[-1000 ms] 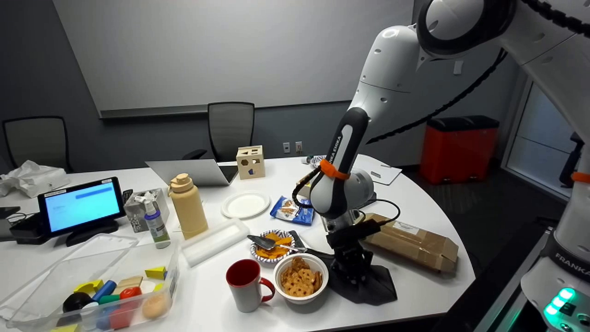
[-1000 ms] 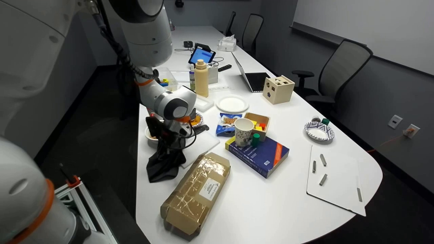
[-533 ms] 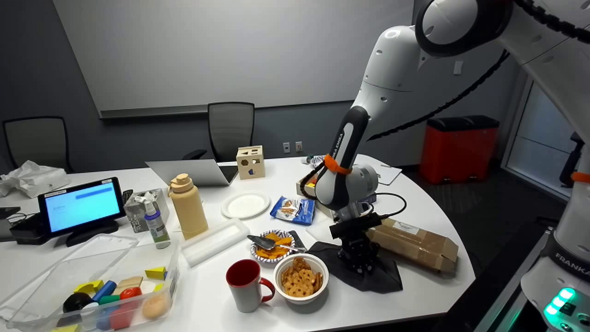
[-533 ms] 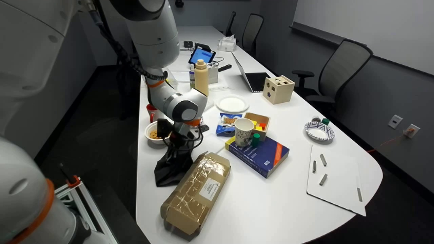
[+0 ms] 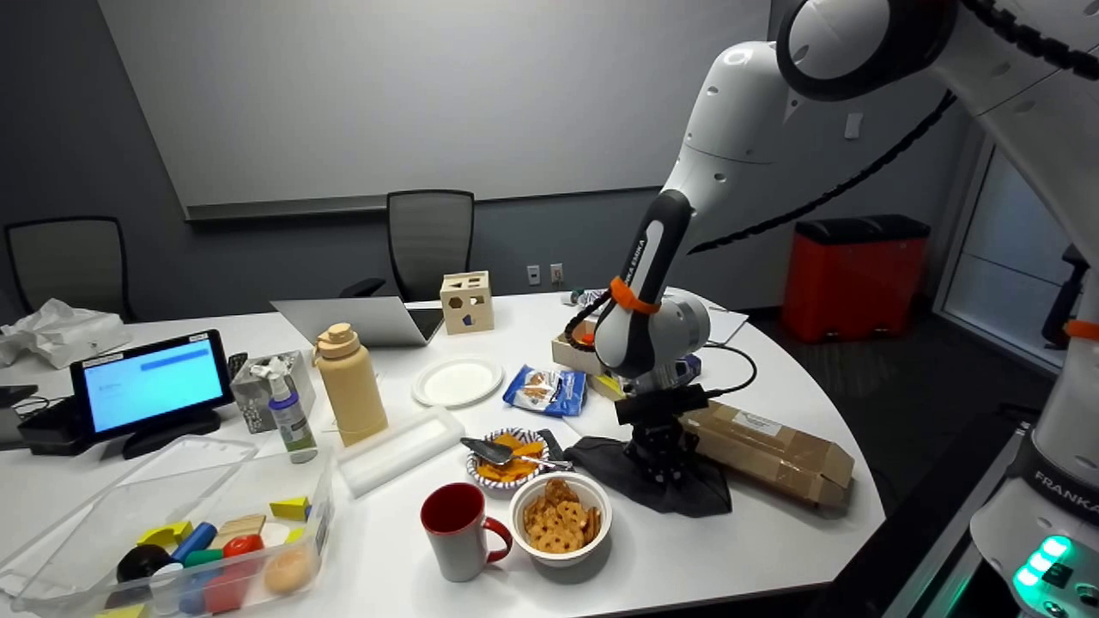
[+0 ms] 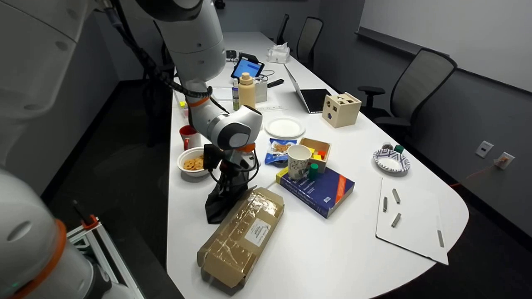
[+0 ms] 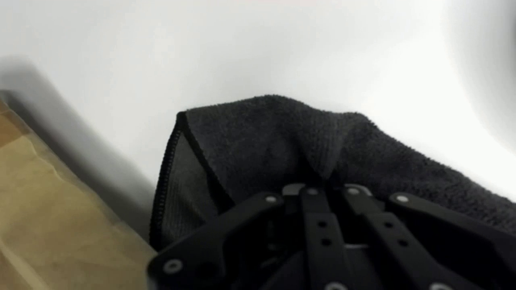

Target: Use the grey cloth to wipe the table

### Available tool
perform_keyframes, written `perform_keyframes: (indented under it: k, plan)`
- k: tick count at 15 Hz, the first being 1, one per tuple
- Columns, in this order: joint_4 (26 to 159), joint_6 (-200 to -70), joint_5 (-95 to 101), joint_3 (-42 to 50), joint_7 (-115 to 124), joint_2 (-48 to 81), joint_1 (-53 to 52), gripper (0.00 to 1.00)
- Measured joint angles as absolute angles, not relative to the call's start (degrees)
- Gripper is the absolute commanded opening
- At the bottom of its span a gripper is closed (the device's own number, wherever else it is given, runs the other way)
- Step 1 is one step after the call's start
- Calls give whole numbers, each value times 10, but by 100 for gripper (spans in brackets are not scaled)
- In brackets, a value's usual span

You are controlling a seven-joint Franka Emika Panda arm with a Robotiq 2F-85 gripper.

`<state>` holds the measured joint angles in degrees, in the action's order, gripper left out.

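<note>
The dark grey cloth (image 5: 694, 496) lies bunched and partly spread on the white table (image 5: 687, 558). It also shows in an exterior view (image 6: 219, 205) and in the wrist view (image 7: 258, 141), where a fold rises between the fingertips. My gripper (image 7: 327, 191) is shut on this fold, fingers pointing down, low over the table. In both exterior views the gripper (image 5: 661, 455) (image 6: 232, 176) stands over the middle of the cloth, and its fingertips are hidden by dark cloth and shadow. The cloth rests between the pretzel bowl and the cardboard box.
The cardboard box (image 6: 245, 236) lies close beside the cloth. The pretzel bowl (image 5: 560, 520), red-and-white mug (image 5: 464, 532) and patterned bowl with a spoon (image 5: 506, 459) stand on the other side. A blue book (image 6: 318, 189) bears a paper cup (image 6: 298, 160). A snack bag (image 5: 545, 392) lies behind.
The gripper and cloth have slid away from the table's near edge, toward the book and the cardboard box. The pretzel bowl is less covered in an exterior view. The box has shifted very slightly.
</note>
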<state>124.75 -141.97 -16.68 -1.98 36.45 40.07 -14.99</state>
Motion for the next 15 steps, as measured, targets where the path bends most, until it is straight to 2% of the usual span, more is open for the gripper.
perform_keyframes:
  k: [4,8,11,15]
  plan:
    - [1245,-1466,-171,-37,337,401,-137,1]
    - [1235,-1464,-209,-94,259,413,-95,1]
    - [1224,-1409,-232,-124,228,430,-77,1]
    - [1225,-1326,-243,-121,250,444,-87,1]
